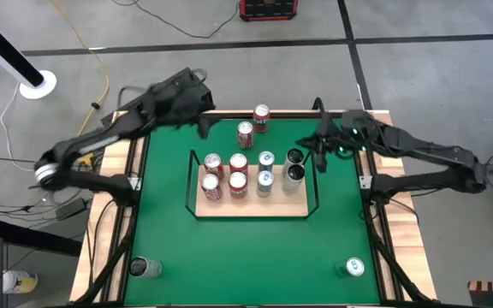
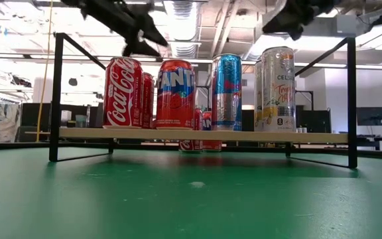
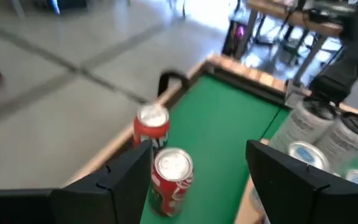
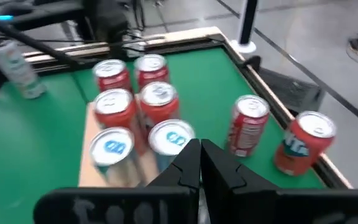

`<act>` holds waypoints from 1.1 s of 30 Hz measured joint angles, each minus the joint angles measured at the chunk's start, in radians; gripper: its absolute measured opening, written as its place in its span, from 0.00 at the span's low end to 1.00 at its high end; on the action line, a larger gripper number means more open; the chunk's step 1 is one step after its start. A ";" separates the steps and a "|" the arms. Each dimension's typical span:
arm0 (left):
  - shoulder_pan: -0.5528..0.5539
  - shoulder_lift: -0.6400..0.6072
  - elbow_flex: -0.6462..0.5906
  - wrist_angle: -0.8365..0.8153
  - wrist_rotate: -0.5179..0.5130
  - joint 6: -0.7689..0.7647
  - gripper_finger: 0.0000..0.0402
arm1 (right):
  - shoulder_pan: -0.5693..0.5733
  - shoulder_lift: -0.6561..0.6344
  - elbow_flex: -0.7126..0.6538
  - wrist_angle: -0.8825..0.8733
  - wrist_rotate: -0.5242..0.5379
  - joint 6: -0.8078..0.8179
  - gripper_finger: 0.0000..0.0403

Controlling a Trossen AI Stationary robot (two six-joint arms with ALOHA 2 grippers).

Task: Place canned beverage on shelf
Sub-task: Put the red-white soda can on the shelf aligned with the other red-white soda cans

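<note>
The light-wood shelf [image 1: 248, 204] with black wire rails stands mid-table and bears several upright cans [image 1: 237, 182]: red, blue and silver ones. It also shows in the low view [image 2: 197, 135]. Two red cans stand on the green table beyond it, one [image 1: 245, 133] nearer the shelf and one [image 1: 261, 115] by the far edge. My left gripper [image 1: 204, 125] is open and empty, above and left of these two; the nearer can [image 3: 173, 177] shows just ahead of its fingers [image 3: 197, 155]. My right gripper [image 1: 319, 147] is shut and empty [image 4: 201, 158], above the shelf's far right corner.
One can [image 1: 144, 268] stands at the near left corner and one [image 1: 352, 269] stands at the near right corner. The table has raised wooden edges [image 1: 135, 154]. Green surface lies open in front of the shelf.
</note>
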 joint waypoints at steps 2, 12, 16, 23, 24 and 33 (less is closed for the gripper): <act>0.045 0.113 0.085 -0.044 0.069 -0.052 0.61 | 0.022 -0.045 -0.063 0.039 0.000 0.001 0.09; 0.070 0.548 0.582 -0.424 0.143 -0.071 0.64 | 0.091 -0.138 -0.218 0.054 0.000 0.037 0.07; 0.068 0.669 0.750 -0.567 0.132 -0.036 0.64 | 0.114 -0.140 -0.240 0.054 0.001 0.055 0.10; 0.070 0.795 0.948 -0.795 0.130 -0.004 0.64 | 0.156 -0.138 -0.245 0.043 0.001 0.073 0.10; 0.068 0.808 0.955 -0.812 0.128 0.003 0.64 | 0.161 -0.137 -0.245 0.043 0.001 0.073 0.10; 0.057 0.879 0.959 -0.783 0.052 -0.039 0.64 | 0.173 -0.137 -0.245 0.068 0.003 0.105 0.10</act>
